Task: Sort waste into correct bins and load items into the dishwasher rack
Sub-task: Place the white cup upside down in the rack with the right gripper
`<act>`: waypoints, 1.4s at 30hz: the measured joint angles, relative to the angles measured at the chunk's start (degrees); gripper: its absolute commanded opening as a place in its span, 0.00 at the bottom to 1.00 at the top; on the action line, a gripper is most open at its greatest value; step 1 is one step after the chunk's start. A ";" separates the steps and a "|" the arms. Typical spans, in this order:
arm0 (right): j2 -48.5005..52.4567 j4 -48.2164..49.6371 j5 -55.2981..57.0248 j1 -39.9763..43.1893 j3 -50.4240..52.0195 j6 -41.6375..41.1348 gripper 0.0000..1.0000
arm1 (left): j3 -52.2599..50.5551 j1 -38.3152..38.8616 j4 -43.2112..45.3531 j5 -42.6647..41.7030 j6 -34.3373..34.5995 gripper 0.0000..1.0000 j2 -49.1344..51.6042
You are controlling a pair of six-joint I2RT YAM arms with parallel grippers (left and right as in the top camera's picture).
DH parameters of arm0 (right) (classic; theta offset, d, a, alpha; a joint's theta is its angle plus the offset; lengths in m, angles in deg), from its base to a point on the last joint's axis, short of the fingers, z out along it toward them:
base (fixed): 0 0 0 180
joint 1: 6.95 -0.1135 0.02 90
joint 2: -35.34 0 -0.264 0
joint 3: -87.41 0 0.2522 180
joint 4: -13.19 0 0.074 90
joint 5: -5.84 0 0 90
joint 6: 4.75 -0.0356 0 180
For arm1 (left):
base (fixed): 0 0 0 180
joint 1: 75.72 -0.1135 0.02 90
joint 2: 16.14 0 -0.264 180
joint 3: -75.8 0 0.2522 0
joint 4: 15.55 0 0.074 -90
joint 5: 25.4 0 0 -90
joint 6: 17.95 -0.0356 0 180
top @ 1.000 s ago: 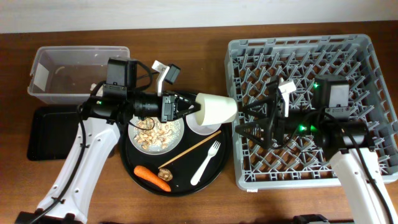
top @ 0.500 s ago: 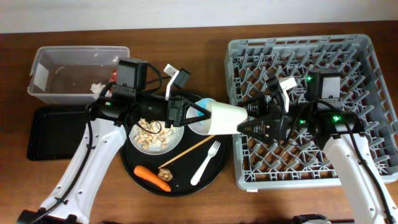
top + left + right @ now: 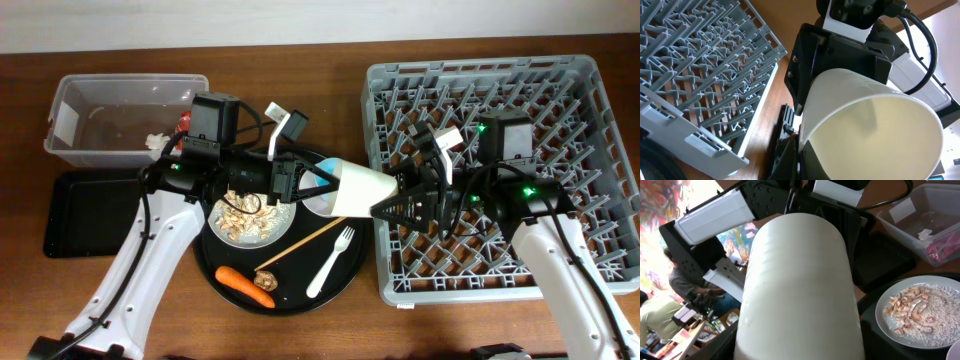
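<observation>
My left gripper (image 3: pixel 315 185) is shut on the rim of the white cup (image 3: pixel 355 190) and holds it on its side above the round tray, base toward the rack. The left wrist view looks into the cup (image 3: pixel 875 130) from beside my left gripper (image 3: pixel 802 160). My right gripper (image 3: pixel 392 207) is open, with a finger on either side of the cup's base. In the right wrist view my right gripper (image 3: pixel 800 347) has the cup (image 3: pixel 800 280) filling the space between its fingers. The grey dishwasher rack (image 3: pixel 560 90) lies under my right arm.
The round black tray (image 3: pixel 215 265) holds a plate of rice and scraps (image 3: pixel 250 215), a carrot (image 3: pixel 245 285), a white fork (image 3: pixel 332 262), a chopstick (image 3: pixel 305 240) and a partly hidden light-blue cup (image 3: pixel 320 204). The clear tub (image 3: pixel 120 90) holds a tissue (image 3: pixel 155 142) and a red wrapper (image 3: pixel 185 120). The shallow black tray (image 3: pixel 70 215) is at the left.
My left gripper carried the cup right toward the rack. My right gripper moved left until its fingers reached round the cup's base.
</observation>
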 measured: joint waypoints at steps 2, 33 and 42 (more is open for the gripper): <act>0.00 0.00 0.04 0.00 0.00 -0.04 0.46 | 0.00 0.00 0.02 0.04 0.02 0.25 0.00; 17.46 -27.67 82.55 47.93 -21.55 -24.00 0.36 | 0.00 -9.07 -25.07 60.74 0.17 0.40 0.11; 20.17 -24.59 79.95 47.93 -21.55 -24.28 0.99 | 0.00 -9.07 -25.22 60.76 0.17 0.40 0.11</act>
